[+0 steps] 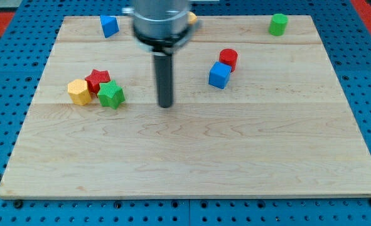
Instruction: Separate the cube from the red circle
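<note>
A blue cube (219, 75) sits right of the board's middle, touching a red circle block (228, 58) just above and right of it. My tip (166, 105) rests on the board to the left of the cube and slightly lower, with a clear gap between them. It touches no block.
A yellow hexagon (79, 91), red star (98, 80) and green star (110, 95) cluster at the view's left. A second blue block (109, 26) lies at top left, a green block (277, 24) at top right. A yellow block (192, 18) peeks from behind the arm.
</note>
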Controlling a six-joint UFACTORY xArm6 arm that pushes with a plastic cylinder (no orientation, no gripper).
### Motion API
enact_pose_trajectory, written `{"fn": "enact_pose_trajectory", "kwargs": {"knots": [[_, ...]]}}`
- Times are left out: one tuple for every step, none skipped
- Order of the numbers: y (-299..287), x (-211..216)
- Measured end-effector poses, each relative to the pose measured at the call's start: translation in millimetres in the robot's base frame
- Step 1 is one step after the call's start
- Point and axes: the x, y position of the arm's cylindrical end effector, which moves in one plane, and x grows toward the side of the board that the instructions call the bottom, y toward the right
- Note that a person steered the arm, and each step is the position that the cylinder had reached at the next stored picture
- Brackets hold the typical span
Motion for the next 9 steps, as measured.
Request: {"fn": "enact_pose_trajectory", "kwargs": {"knots": [[-77.2, -6.5], [-119.9, -19.7], [-126.1, -23.9], [-112.7, 3.9], [-143.7, 31.9], [-164.2, 32.7], [-179.5, 33.3], [-182.5, 49.4], [-235.2, 74.2]]}}
